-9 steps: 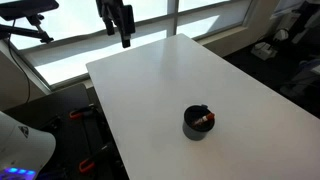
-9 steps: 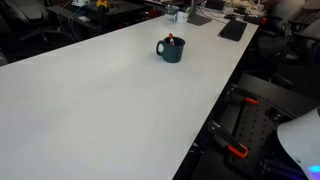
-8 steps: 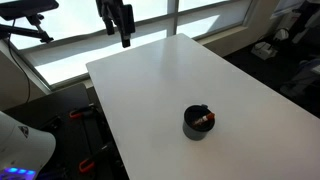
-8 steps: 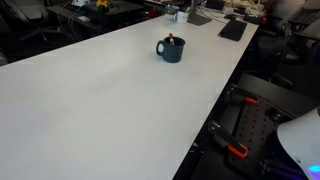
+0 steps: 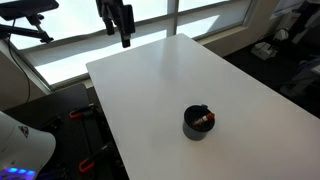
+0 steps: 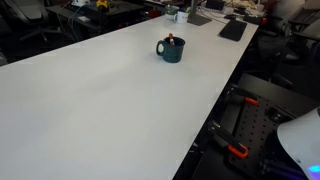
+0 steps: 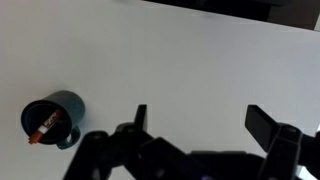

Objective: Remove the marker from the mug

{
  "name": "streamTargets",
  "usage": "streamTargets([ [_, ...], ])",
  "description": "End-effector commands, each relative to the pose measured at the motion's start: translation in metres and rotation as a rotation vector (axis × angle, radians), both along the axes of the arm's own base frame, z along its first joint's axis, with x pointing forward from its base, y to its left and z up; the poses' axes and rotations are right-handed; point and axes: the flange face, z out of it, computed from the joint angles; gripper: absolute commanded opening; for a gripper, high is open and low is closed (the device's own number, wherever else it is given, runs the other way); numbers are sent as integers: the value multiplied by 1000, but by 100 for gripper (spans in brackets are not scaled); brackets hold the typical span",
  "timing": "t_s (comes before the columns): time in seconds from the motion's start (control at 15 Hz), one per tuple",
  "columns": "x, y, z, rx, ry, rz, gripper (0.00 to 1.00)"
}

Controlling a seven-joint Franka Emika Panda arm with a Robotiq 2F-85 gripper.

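A dark mug (image 5: 197, 122) stands on the white table (image 5: 180, 80) away from its edges. It also shows in the other exterior view (image 6: 171, 49) and at the lower left of the wrist view (image 7: 54, 116). The reddish marker (image 5: 203, 120) leans inside the mug; its tip pokes above the rim (image 6: 171, 39) and it lies slanted in the cup in the wrist view (image 7: 46, 127). My gripper (image 5: 124, 22) hangs high above the table's far corner, well away from the mug. Its jaws are wide apart and empty (image 7: 205, 118).
A window runs behind the table (image 5: 70, 50). Desks with a keyboard (image 6: 232, 30) and clutter stand beyond the mug. A red-handled tool (image 6: 238, 152) grips a black mount beside the table edge.
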Motion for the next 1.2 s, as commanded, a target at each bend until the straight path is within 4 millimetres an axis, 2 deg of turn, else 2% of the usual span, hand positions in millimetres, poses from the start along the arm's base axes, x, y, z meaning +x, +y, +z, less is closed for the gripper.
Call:
streamTargets([
  [0.0, 0, 0, 0, 0, 1, 0, 100],
  [0.27, 0, 0, 0, 0, 1, 0, 100],
  [0.47, 6, -13, -7, 2, 14, -25, 100],
  [0.73, 15, -49, -21, 35, 57, -96, 100],
  [1.13, 31, -116, -52, 103, 133, -143, 100],
])
